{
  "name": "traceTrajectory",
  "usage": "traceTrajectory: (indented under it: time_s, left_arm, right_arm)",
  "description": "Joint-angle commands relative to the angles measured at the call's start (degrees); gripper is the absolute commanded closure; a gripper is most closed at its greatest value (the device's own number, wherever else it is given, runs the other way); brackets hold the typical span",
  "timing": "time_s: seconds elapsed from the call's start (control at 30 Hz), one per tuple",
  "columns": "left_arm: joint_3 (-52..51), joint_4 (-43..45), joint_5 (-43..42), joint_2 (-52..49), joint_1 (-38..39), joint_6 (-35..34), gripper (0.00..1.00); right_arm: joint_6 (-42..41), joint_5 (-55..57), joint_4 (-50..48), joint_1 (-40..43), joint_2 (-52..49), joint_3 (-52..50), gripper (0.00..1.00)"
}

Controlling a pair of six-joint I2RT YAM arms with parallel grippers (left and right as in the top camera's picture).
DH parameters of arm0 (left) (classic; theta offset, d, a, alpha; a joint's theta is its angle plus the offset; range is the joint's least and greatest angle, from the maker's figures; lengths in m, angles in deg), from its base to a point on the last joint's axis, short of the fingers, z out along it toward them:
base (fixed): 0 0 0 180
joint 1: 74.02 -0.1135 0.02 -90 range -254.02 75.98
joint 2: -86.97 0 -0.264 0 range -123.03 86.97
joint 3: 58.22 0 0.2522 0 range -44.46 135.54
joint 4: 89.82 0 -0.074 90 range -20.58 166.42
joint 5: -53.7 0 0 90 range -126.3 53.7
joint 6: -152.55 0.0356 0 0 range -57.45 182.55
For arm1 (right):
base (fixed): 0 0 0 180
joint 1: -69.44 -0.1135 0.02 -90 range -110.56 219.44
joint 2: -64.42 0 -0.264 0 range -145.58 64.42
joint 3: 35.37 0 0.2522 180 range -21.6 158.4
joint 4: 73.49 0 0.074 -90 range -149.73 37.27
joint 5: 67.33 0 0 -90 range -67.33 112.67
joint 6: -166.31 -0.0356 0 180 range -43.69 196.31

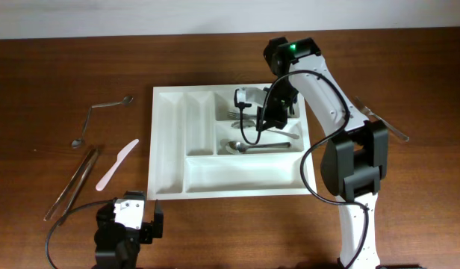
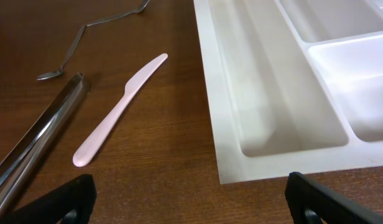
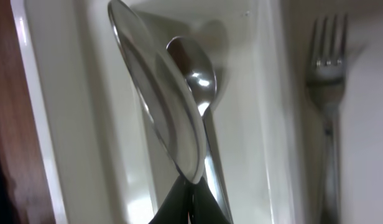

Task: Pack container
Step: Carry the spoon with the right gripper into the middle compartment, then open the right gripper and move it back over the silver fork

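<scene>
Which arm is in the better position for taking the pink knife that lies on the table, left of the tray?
Left. The left gripper is open and empty, with the pink knife just ahead. The right gripper is over the tray, shut on a spoon.

White plastic container [image 1: 170,142], five compartments (two narrow), flat on table [image 1: 51,75]

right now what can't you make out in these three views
held spoon handle: right wrist, hidden by right gripper, itself cut off at the bottom edge
fork: right wrist, blurred, handle cut off
fork: overhead, partly under the right arm
tongs: left wrist, cut off by the left edge
</scene>
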Motion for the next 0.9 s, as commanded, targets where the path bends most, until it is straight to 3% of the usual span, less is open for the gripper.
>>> traceTrajectory:
  time_s: [0.0,0.87]
  left_arm:
    - [-0.17,-0.22,0.46,0.39,0.2,0.74,0.01]
    - [-0.17,-0.22,0.46,0.39,0.2,0.74,0.01]
  right_arm:
    - [0.7,-2.56,-1.66,-1.22,1.09,-2.64,0.96]
    - [-0.83,-2.32,-9.68,-2.01,0.24,-5.66,0.96]
